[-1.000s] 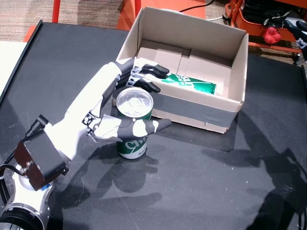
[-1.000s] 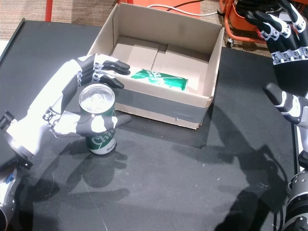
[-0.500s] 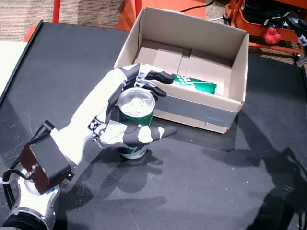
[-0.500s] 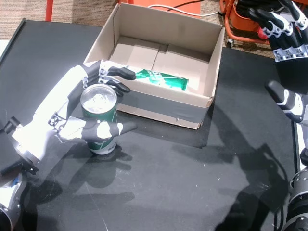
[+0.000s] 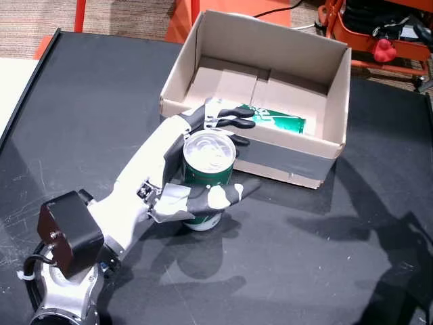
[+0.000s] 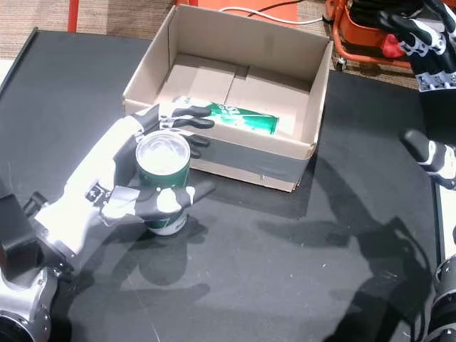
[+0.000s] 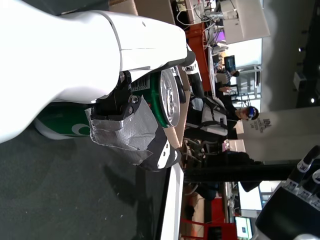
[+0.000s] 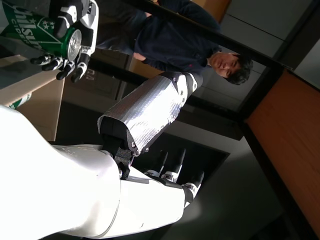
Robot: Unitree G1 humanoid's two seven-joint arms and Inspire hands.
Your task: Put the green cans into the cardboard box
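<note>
A green can (image 5: pixel 207 177) (image 6: pixel 165 187) stands upright just in front of the cardboard box (image 5: pixel 287 161) (image 6: pixel 246 162). My left hand (image 5: pixel 161 161) (image 6: pixel 116 165) is shut on it: fingers behind, thumb across the front. Whether its base touches the table I cannot tell. In the left wrist view the can (image 7: pixel 161 95) sits against the left hand (image 7: pixel 80 55). Another green can (image 5: pixel 272 117) (image 6: pixel 241 117) lies on its side inside the box. My right hand (image 6: pixel 429 68) (image 8: pixel 135 165) is raised at the far right, open and holding nothing.
The black table (image 5: pixel 318 271) (image 6: pixel 285 285) stretches in front of and beside the box. Orange equipment (image 5: pixel 379 37) (image 6: pixel 356 32) stands behind the box at the right. A white surface (image 5: pixel 10 88) borders the table's left edge. A person (image 8: pixel 165 50) shows in the right wrist view.
My left hand has carried the upright can rightward, along the box's front wall, with its fingers now over the rim. The right hand has drifted slightly toward the view's edge.
</note>
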